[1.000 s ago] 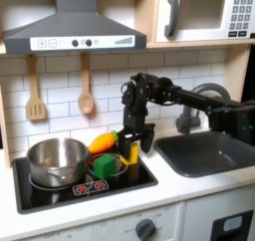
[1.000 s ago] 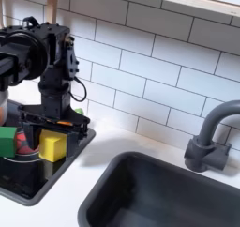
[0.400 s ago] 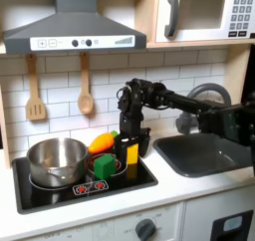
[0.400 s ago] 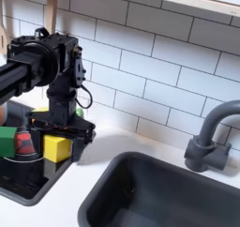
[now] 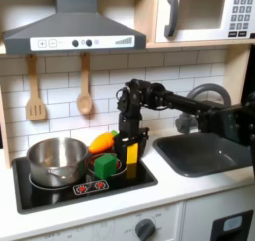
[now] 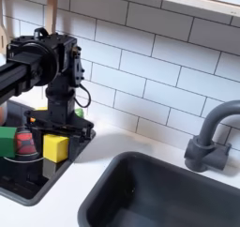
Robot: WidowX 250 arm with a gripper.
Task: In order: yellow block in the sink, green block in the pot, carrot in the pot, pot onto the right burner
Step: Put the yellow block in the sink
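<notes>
Yellow block (image 6: 56, 147) was the thing I was after first, and it sat on the black stovetop (image 5: 125, 184) at center-left of the first exterior view, lower left of the second exterior view. I had the gripper (image 6: 58, 132) down right over it, jaws spread open and straddling it as best I could judge, one finger (image 6: 82, 129) hanging just past the cube's right side in the second exterior view. Whether the pads were already touching the faces, I honestly couldn't tell from either camera.

To do this bit well I figured I needed to sink low enough to catch the cube around its middle, close squarely on two flat faces, then lift straight up before swinging toward the sink (image 5: 204, 151) at the right of the first exterior view. The green block (image 5: 105, 165) was just beside the yellow one, and the carrot (image 5: 102, 141) lay right behind them, so a sloppy close could've nudged either. The pot (image 5: 56, 159) was off to the left of the first exterior view, well out of the way.
</notes>
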